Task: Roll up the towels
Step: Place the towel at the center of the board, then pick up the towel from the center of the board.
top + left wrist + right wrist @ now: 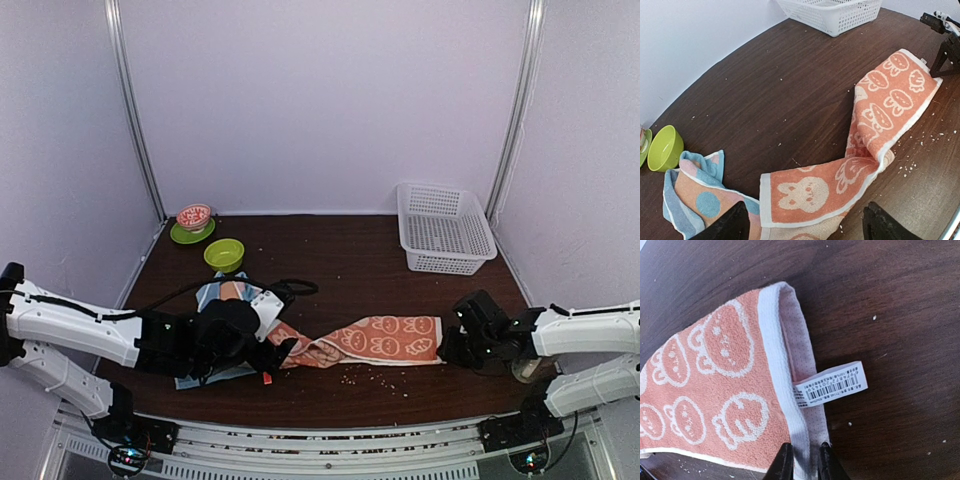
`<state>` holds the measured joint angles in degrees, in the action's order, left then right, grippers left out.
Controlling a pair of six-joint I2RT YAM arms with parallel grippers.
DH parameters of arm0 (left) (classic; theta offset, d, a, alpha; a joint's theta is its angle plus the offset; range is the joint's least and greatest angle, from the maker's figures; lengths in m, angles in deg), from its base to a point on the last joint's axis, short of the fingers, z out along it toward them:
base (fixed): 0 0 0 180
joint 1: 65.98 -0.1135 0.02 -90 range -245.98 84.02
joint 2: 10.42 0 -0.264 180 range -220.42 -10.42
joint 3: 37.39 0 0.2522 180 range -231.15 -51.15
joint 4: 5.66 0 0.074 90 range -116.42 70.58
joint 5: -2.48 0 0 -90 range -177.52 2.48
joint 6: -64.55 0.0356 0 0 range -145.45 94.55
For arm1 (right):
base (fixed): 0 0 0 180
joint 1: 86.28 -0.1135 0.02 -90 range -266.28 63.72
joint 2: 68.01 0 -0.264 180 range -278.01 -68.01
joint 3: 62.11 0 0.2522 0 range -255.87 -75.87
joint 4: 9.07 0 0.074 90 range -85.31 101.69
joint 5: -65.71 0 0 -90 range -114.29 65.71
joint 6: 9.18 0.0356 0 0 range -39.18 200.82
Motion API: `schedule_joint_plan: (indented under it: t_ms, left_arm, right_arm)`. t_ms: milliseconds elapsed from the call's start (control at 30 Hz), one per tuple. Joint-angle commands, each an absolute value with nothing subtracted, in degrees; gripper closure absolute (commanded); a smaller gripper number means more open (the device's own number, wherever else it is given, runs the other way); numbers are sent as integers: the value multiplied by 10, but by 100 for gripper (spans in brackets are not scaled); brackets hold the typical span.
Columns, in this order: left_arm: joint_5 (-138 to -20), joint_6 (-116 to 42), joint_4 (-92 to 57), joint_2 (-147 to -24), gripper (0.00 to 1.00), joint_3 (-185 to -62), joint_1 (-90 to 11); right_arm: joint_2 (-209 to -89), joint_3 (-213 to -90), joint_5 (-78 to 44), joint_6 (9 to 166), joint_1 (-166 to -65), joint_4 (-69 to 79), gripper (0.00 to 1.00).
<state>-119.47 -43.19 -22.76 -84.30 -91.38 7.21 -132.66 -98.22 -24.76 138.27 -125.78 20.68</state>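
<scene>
The orange towel (pixel 385 338) with white cartoon print lies stretched and twisted across the front of the table. My left gripper (pixel 805 231) is open, its fingertips (pixel 735 222) wide apart on either side of the towel's folded left end (pixel 810 192). My right gripper (pixel 804 462) is closing on the white hem at the orange towel's (pixel 715 390) right end, just below its barcode label (pixel 832 385). The light-blue towel (pixel 222 296) with polka dots lies crumpled under my left arm, and the left wrist view shows part of it (pixel 695 200) beside the left finger.
A white basket (pixel 445 228) stands at the back right. A green bowl (pixel 224 254) and a green plate holding a small red bowl (pixel 193 222) sit at the back left. Crumbs are scattered on the dark table (pixel 350 265) near the towel.
</scene>
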Motion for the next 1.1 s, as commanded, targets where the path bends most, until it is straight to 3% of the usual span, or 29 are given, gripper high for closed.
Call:
schedule_joint_plan:
  t_ms: [0,233,367,533,767,1067]
  left_arm:
    - [-1226,-444,-225,-832,20,-907,74]
    - [-1257,-462,-229,-817,20,-901,73]
    - [-1258,-501,-242,-809,16,-907,52]
    - [-1165,-588,-285,-832,19,-938,-33]
    - [-1064,-703,-376,-914,23,-1000,-118]
    - [-943,-751,-366,-963,31,-1006,-163]
  right_arm:
    - [-1341,-977,-236,1391,-1257,197,82]
    - [-1326,-979,-238,1394,-1256,208,100]
    - [-1259,-1012,-260,1380,-1257,263,100]
    - [-1188,-1061,-298,1339,-1257,348,100]
    - [-1153,-1037,-294,1313,-1257,352,100]
    - [-1105,-1012,-306,1311,-1257,347,100]
